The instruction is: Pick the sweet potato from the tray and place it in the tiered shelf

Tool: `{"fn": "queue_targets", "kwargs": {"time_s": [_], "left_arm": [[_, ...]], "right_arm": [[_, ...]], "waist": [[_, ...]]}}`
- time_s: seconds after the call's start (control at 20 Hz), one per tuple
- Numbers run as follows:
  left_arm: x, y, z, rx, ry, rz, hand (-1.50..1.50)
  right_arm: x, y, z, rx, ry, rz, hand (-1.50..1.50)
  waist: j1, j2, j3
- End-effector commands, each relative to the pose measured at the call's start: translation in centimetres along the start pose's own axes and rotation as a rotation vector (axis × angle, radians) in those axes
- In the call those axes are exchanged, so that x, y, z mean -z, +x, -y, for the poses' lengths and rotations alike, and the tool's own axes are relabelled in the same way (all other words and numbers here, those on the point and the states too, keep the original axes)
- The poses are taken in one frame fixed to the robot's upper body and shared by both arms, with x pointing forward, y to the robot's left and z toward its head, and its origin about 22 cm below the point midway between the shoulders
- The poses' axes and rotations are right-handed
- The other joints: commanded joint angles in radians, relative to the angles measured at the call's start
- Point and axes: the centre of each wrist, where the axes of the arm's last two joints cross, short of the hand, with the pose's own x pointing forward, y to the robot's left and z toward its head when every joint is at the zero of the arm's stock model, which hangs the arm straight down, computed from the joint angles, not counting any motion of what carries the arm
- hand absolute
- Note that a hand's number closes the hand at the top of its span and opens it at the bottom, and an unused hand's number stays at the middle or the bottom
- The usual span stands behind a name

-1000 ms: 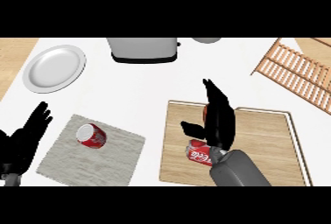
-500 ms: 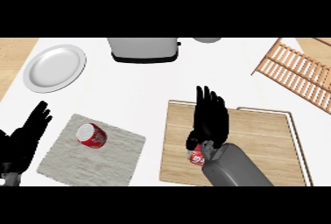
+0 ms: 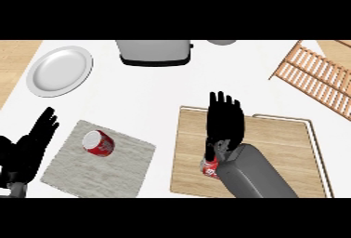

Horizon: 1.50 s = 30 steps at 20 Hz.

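two hands in view. right hand (image 3: 225,123) flat above tray (image 3: 288,148), fingers straight and close together, holding nothing. likely hanging there ready to come down on thing below.

small red thing (image 3: 210,168) lies on tray, near its left front part, half hidden under right wrist. looks like red can with white marks, not like sweet potato. no sweet potato seen anywhere.

tiered shelf (image 3: 315,76) stands past tray's far right corner, well apart.

left hand (image 3: 31,144) rests far left of tray, fingers straight, a bit spread, out of way.

another red can (image 3: 99,143) on grey mat (image 3: 123,162), just left of tray.
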Motion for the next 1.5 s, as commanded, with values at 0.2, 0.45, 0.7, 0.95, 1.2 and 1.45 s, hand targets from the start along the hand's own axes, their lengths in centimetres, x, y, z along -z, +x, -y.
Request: {"fn": "queue_targets", "kwargs": {"time_s": [0.2,0.45,0.7,0.95,1.2,1.45], "left_arm": [[0.3,-0.3,-0.8,0.0,0.01,0.001,0.0],[0.1,-0.5,-0.7,0.0,0.002,-0.01,0.0],[-0.6,-1.0,-0.8,-0.006,0.009,0.005,0.0],[-0.8,-0.2,-3.6,0.006,-0.006,-0.007,0.0],[-1.0,1.0,-1.2,-0.005,-0.021,0.005,0.0],[-0.5,-0.8,-1.4,0.003,-0.009,0.002,0.0]], "right_arm": [[0.7,-2.8,0.6,-0.124,0.073,-0.138,-1.5],[2.1,-2.8,-0.5,-0.143,0.102,-0.173,-1.5],[3.8,-4.0,-2.1,-0.132,0.09,-0.148,-1.5],[2.8,-5.2,-1.6,-0.136,0.073,-0.124,-1.5],[5.4,-5.3,-5.5,-0.13,0.092,-0.153,-1.5],[5.3,-6.3,-5.0,-0.087,0.126,-0.163,1.5]], "waist": [[-0.005,0.001,0.001],[0.001,0.003,0.001],[0.006,0.004,0.001],[0.004,0.002,0.001],[0.01,0.004,0.002],[0.005,0.003,0.001]]}}
